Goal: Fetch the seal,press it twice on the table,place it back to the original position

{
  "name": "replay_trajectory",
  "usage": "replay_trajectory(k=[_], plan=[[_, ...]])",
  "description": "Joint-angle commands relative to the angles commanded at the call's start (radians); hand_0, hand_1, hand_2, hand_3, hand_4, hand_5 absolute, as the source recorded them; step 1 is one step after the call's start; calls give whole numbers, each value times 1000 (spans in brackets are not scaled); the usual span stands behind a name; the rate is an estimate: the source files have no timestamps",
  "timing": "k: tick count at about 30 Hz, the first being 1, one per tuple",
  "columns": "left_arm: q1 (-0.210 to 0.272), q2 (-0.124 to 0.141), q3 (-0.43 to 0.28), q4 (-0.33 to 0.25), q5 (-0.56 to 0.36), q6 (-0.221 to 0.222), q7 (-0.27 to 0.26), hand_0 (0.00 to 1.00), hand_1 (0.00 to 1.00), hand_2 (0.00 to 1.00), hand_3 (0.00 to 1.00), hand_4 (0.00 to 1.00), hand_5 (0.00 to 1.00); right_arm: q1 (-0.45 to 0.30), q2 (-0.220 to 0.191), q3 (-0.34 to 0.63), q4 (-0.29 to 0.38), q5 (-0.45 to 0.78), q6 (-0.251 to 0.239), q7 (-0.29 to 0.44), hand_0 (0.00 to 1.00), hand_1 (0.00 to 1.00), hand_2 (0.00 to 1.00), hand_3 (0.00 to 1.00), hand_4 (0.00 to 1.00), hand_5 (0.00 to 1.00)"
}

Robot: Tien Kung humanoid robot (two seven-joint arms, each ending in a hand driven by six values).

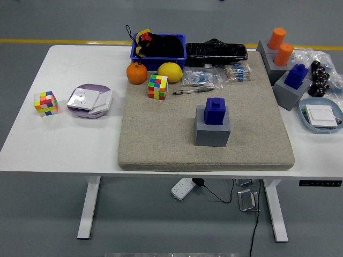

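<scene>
The blue seal [215,111] stands upright on a grey block [213,130] in the middle of a beige felt mat [161,139] on the white table [64,144]. A second blue seal [296,75] stands on another grey block [288,92] at the right. Neither of my hands shows in the head view, and nothing touches the seal.
On the mat's far part are a colour cube [158,87], a pen [192,91], an orange [136,73], a lemon [170,72], packets [203,78] and a blue bin [159,46]. At the left are a cube [45,103] and a purple plate [89,100]. At the right are orange cylinders [280,45] and a blue tray [321,115].
</scene>
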Motion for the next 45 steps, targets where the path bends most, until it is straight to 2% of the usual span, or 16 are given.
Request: replay_trajectory(k=[45], plan=[[3, -3, -14, 2, 1, 0, 0, 811, 814, 785, 834, 792, 406, -4, 7, 38, 12, -9, -3, -13, 804, 678, 665, 666, 865, 200]])
